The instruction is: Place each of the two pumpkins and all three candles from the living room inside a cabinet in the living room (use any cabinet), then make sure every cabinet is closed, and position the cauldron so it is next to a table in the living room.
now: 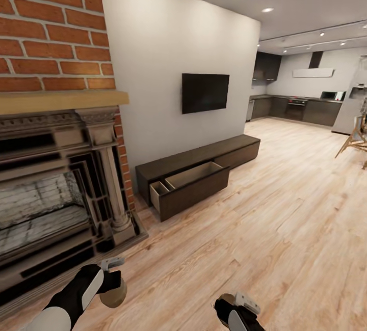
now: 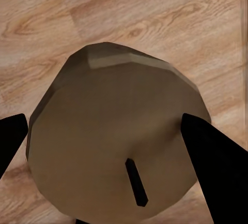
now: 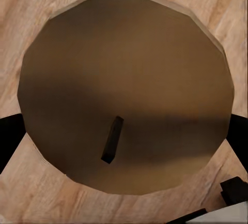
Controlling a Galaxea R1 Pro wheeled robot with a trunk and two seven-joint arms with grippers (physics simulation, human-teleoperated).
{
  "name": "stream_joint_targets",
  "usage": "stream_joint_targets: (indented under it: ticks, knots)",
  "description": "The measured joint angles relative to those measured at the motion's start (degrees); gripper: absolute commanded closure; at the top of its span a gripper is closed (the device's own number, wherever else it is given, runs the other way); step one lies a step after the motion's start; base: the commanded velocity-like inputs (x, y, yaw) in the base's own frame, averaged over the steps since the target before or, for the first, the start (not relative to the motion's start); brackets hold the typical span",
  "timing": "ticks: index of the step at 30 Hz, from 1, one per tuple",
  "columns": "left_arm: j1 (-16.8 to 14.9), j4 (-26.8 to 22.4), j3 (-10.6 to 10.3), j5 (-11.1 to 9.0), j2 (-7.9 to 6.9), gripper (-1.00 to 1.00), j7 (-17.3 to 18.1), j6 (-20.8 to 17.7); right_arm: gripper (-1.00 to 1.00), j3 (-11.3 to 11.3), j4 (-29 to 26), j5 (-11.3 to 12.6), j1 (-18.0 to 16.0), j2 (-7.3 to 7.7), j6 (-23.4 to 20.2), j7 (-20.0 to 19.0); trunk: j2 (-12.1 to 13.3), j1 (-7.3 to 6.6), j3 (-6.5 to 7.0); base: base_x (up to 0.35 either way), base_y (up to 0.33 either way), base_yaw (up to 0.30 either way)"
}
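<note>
A candle (image 2: 116, 141) is clamped in the left claw (image 1: 113, 276), another candle (image 3: 124, 97) in the right claw (image 1: 235, 304) (wicks up), carried for stowing in the cabinet's open drawer (image 1: 189, 188).

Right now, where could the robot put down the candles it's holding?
The open drawer of the cabinet looks bare in both pale compartments. The cabinet's top is bare too. Each end effector, left and right, holds a candle.

Open-plan home: brick fireplace (image 1: 56, 178), wall television (image 1: 205, 92), kitchen units (image 1: 298, 108) beyond.
</note>
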State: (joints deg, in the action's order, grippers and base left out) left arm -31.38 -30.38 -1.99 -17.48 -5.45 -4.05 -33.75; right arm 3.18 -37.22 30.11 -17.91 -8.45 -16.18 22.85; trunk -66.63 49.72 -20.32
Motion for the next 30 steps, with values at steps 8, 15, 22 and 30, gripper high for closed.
stream_joint_targets:
  ticks: [8,15,22,30]
  knots:
    - [0.0,0.0,0.1,0.0,0.03,1.0,0.0,0.0,1.0,-0.2,0.5,0.1,0.0,0.09,0.6,0.0,0.0,0.0,-0.01,0.01,0.0,-0.281]
    - [0.0,0.0,0.0,0.0,0.03,1.0,-0.1,0.1,1.0,-0.8,0.5,0.0,0.0,0.1,0.7,0.0,0.0,0.0,-0.01,0.223,-0.066,-0.219]
    - [0.0,0.0,0.0,0.2,0.07,1.0,-0.1,0.1,1.0,-1.2,0.7,0.0,0.0,0.1,2.6,0.0,0.0,0.0,-0.01,0.297,-0.124,-0.058]
    - [0.0,0.0,0.0,0.2,0.08,1.0,-0.1,0.1,1.0,-1.2,0.8,0.2,0.0,0.1,3.2,0.0,0.0,0.0,-0.01,0.299,-0.17,-0.256]
